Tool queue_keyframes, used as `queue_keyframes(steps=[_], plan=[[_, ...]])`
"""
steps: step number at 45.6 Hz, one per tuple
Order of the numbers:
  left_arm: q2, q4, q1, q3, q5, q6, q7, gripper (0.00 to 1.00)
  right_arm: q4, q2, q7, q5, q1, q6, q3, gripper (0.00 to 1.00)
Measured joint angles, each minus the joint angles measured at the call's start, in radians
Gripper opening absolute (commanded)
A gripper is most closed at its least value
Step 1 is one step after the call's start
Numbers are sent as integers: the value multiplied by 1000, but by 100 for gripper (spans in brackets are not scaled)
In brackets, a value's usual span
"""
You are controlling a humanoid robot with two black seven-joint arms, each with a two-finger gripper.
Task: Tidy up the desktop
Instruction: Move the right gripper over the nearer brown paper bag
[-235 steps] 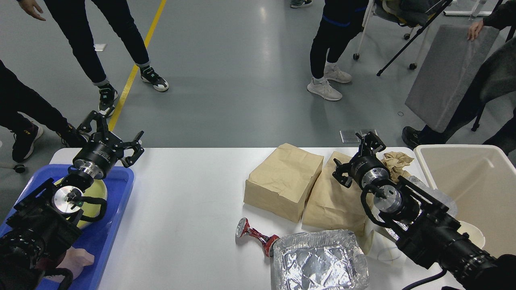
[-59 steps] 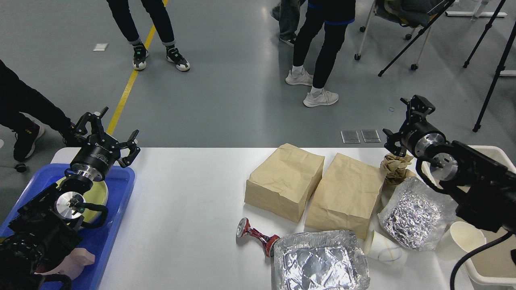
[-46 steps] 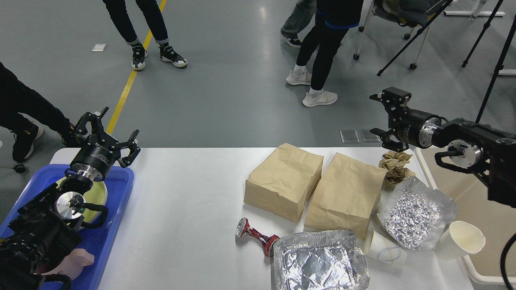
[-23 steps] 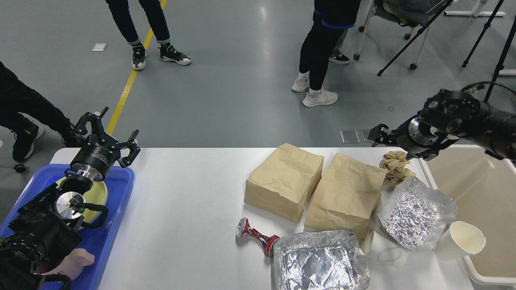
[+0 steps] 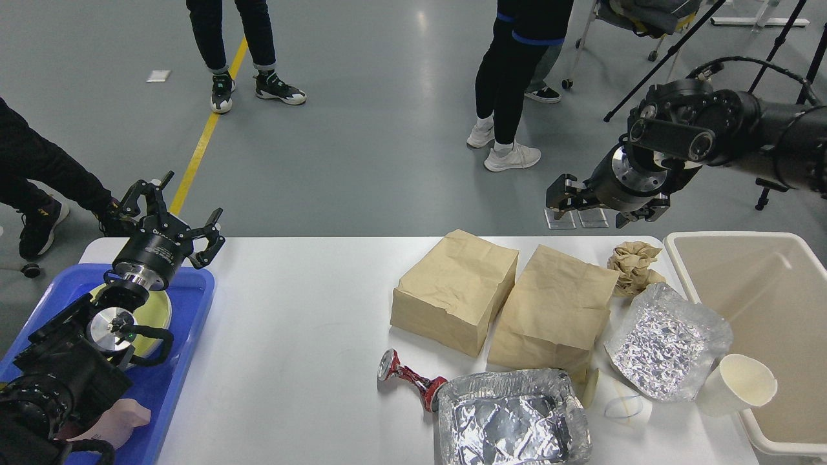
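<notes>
The desktop (image 5: 303, 323) runs lengthwise left to right; left hand (image 5: 173, 216) spread, empty; right hand (image 5: 604, 206) likewise.

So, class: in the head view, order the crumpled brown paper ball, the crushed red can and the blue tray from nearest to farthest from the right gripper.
1. Crumpled brown paper ball, just below the right gripper.
2. Crushed red can, front centre.
3. Blue tray, far left.
</notes>
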Motion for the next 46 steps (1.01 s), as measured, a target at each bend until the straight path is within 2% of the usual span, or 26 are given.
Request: queue_keyframes(steps=[7, 13, 30, 35, 46], plan=[[0, 0, 0, 0, 0, 0, 0, 96, 56, 4, 1, 13, 38, 18, 4, 100], [0, 0, 0, 0, 0, 0, 0, 96, 49, 8, 2, 35, -16, 10, 42, 100], [0, 0, 0, 0, 0, 0, 0, 96, -208, 46, 1, 43, -385, 1, 405, 100], [0, 0, 0, 0, 0, 0, 0, 96, -248, 90, 3, 43, -450, -19, 444, 100], [0, 0, 0, 0, 0, 0, 0, 96, -318, 176, 6, 43, -519, -130, 463, 99]])
